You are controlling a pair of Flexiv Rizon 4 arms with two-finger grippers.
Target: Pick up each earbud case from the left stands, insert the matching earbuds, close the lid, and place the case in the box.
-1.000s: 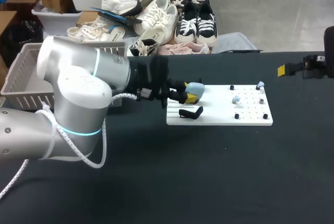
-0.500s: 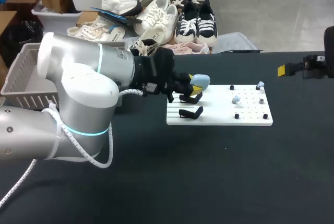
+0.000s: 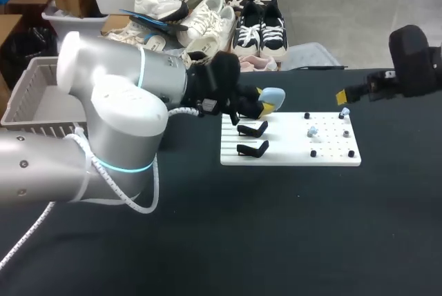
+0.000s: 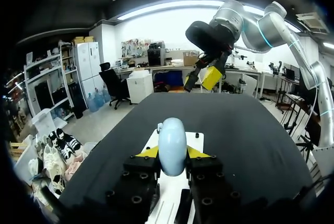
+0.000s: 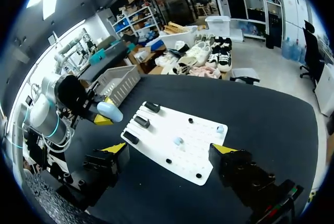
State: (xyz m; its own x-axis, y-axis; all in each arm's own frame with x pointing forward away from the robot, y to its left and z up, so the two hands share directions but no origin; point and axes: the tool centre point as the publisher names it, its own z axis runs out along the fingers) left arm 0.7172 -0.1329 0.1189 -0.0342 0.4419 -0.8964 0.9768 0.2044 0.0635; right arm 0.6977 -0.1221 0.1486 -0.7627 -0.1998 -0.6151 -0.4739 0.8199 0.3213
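My left gripper (image 3: 262, 108) is shut on a light blue earbud case (image 3: 273, 96), held just above the left end of the white board (image 3: 290, 158). In the left wrist view the case (image 4: 172, 145) stands upright between the yellow fingertips (image 4: 148, 152). Three empty black stands (image 3: 253, 130) sit below it. Small earbuds (image 3: 312, 131) rest on pegs at the board's right half, one pale blue earbud (image 3: 344, 112) near the far corner. My right gripper (image 3: 352, 92) hangs open above the table behind that corner. From the right wrist view, its gripper (image 5: 172, 151) looks down over the board (image 5: 156, 130) and the case (image 5: 109, 112).
A grey slotted basket (image 3: 27, 103) stands at the table's far left, also seen as the basket (image 5: 117, 80) beyond the board. Black pegs (image 3: 313, 152) dot the board. The black table (image 3: 276, 227) stretches bare in front of the board.
My left gripper has lifted the blue case off its stand, up and to the right. My right arm has swung in from the right edge toward the board.
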